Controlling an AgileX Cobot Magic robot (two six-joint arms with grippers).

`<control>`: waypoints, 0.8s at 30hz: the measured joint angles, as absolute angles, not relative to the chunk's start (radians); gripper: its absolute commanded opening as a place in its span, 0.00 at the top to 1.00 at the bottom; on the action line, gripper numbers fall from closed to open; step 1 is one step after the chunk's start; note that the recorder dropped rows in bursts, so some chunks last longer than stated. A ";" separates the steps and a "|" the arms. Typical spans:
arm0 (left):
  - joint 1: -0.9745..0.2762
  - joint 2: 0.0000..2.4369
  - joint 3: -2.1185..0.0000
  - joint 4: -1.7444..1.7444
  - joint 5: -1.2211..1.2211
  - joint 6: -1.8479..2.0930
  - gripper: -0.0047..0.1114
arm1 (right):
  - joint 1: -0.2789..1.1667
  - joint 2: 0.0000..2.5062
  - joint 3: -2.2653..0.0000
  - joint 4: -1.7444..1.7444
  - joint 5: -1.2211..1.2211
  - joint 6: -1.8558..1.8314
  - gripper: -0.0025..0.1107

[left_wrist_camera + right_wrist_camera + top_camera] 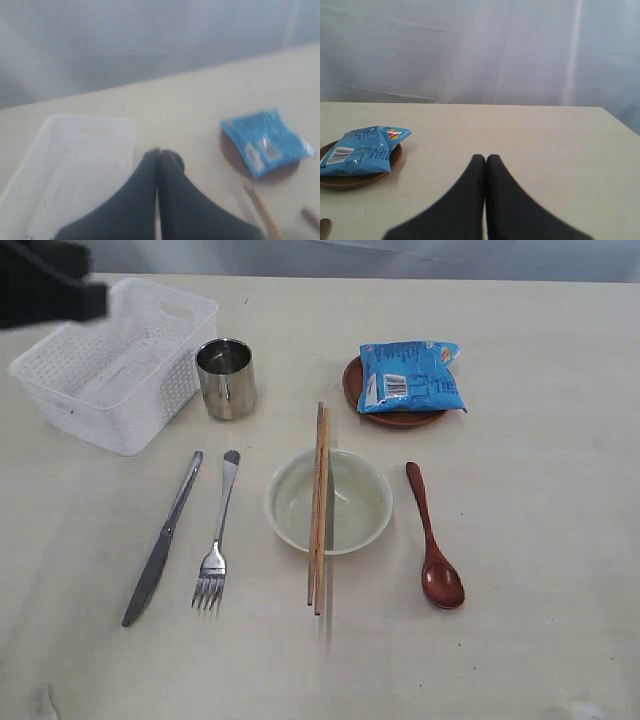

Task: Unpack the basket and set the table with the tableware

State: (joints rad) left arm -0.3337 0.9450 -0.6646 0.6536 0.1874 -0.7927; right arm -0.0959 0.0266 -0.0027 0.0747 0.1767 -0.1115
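Note:
The white basket (110,365) stands empty at the table's (540,540) far left. Laid out on the table are the steel cup (226,378), knife (162,538), fork (217,530) and cream bowl (328,502) with the chopsticks (319,510) across it. The reddish spoon (432,540) lies to the right of the bowl, and the brown saucer (400,418) sits behind it. My left gripper (159,152) is shut and empty, raised above the basket (75,165) and cup (177,160). My right gripper (485,157) is shut and empty over bare table, right of the saucer (350,181).
A blue snack packet (410,375) lies on the saucer. The left arm (45,285) shows as a dark blur over the basket's far corner. A pale curtain closes the back of the table.

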 measured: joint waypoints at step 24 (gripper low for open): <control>-0.048 0.267 -0.660 0.339 0.597 -0.657 0.96 | -0.096 0.027 -0.003 0.075 0.177 -0.112 0.97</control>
